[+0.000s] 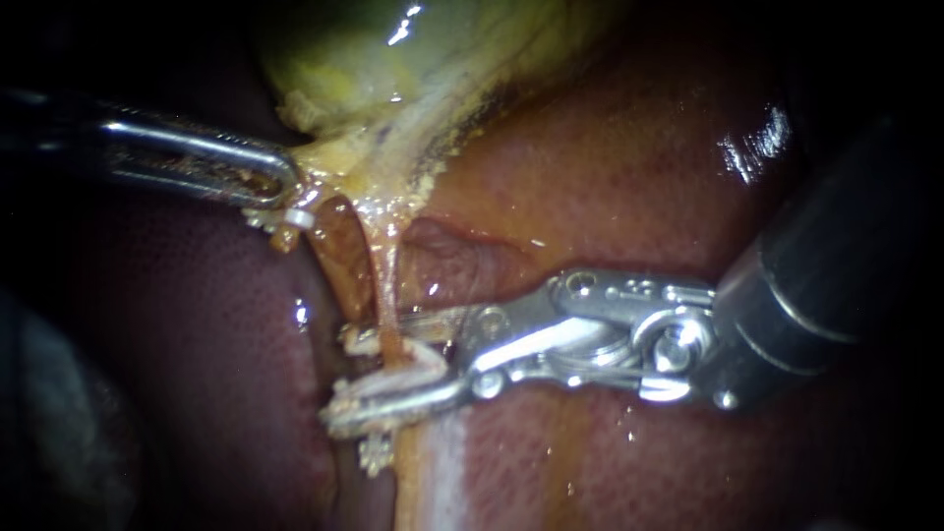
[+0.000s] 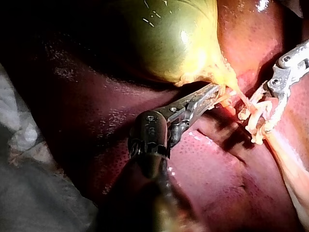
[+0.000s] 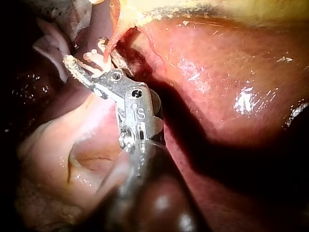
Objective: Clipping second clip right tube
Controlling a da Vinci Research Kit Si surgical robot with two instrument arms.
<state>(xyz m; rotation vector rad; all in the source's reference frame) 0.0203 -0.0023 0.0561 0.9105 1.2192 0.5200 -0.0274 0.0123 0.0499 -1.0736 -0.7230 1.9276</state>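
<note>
The right tube [image 1: 386,285], thin and orange, runs down from the yellow-green gallbladder [image 1: 393,59] over the liver [image 1: 610,167]. My right instrument [image 1: 385,379] comes in from the right. Its jaws stand open, one on each side of this tube, with a gap between them and pale clip material [image 1: 415,356] inside. A darker left tube [image 1: 339,256] lies beside it. My left instrument [image 1: 283,187] is shut on the yellow tissue at the gallbladder's neck, holding it taut. In the left wrist view, its jaws [image 2: 212,94] grip under the gallbladder [image 2: 169,38]. The right wrist view shows the right instrument [image 3: 89,65] around the tube.
A small white piece [image 1: 300,218] sits just under the left instrument's jaws, at the top of the left tube. Yellow crumbs of tissue cling to the right instrument's lower jaw. White gauze [image 2: 29,145] lies beside the liver in the left wrist view.
</note>
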